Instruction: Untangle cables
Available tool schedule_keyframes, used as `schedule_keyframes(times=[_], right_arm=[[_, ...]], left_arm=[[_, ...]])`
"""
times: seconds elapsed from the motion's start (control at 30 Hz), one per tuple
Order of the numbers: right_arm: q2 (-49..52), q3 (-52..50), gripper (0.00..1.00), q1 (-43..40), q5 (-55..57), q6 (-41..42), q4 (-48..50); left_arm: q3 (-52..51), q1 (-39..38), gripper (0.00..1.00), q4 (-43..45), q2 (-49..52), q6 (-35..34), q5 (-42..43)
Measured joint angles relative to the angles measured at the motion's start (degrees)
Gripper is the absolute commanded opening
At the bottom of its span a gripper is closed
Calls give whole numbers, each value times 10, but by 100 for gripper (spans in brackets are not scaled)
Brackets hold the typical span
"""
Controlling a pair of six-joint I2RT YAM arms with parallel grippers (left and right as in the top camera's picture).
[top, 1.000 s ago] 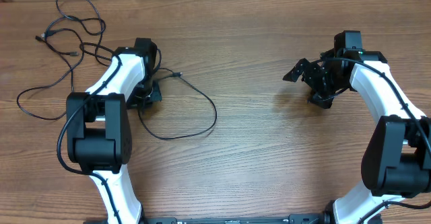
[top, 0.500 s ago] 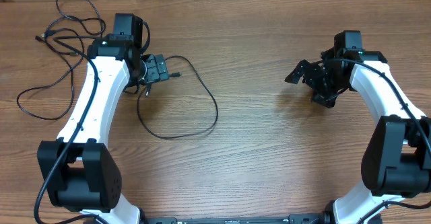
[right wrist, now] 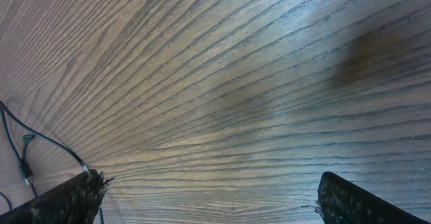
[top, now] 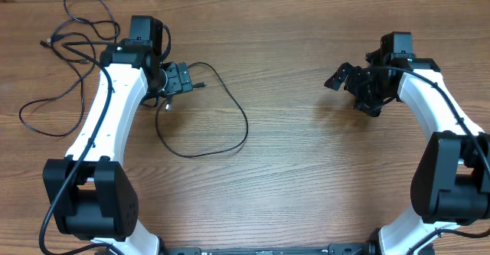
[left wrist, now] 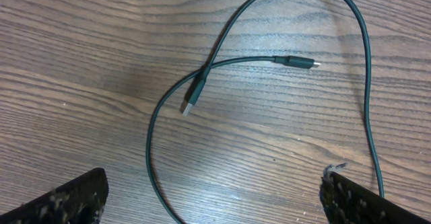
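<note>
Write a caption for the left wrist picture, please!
Open left gripper hovers over a looped black cable, both plugs showing.

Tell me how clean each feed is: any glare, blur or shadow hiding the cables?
Overhead: even light, sharp, the cables read dark on the wooden table, no glare. Left wrist: crisp on the silver-tipped plug, a faint shadow patch upper left. Right wrist: grain fans out from lens distortion, pale sheen across the middle, a dark shadow blotch upper right.

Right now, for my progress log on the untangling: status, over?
Left gripper open, empty, above looped cable, its ends crossed. Right gripper open, empty, over table. Second cable bunch far left. Nothing in the way.
</note>
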Motion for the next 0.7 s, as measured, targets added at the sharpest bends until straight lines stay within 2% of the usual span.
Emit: schedule_keyframes(times=[0.33, 0.53, 0.6, 0.7], right_arm=[[0, 0, 100, 0, 0, 0, 0], [0, 0, 100, 0, 0, 0, 0], [0, 0, 100, 0, 0, 0, 0], [0, 0, 100, 0, 0, 0, 0]], left_arm=[[-1, -1, 100, 0, -6, 0, 0], [-2, -1, 100, 12, -93, 13, 0], [-8, -1, 100, 50, -132, 23, 0], [-63, -1, 100, 191, -190, 48, 4]])
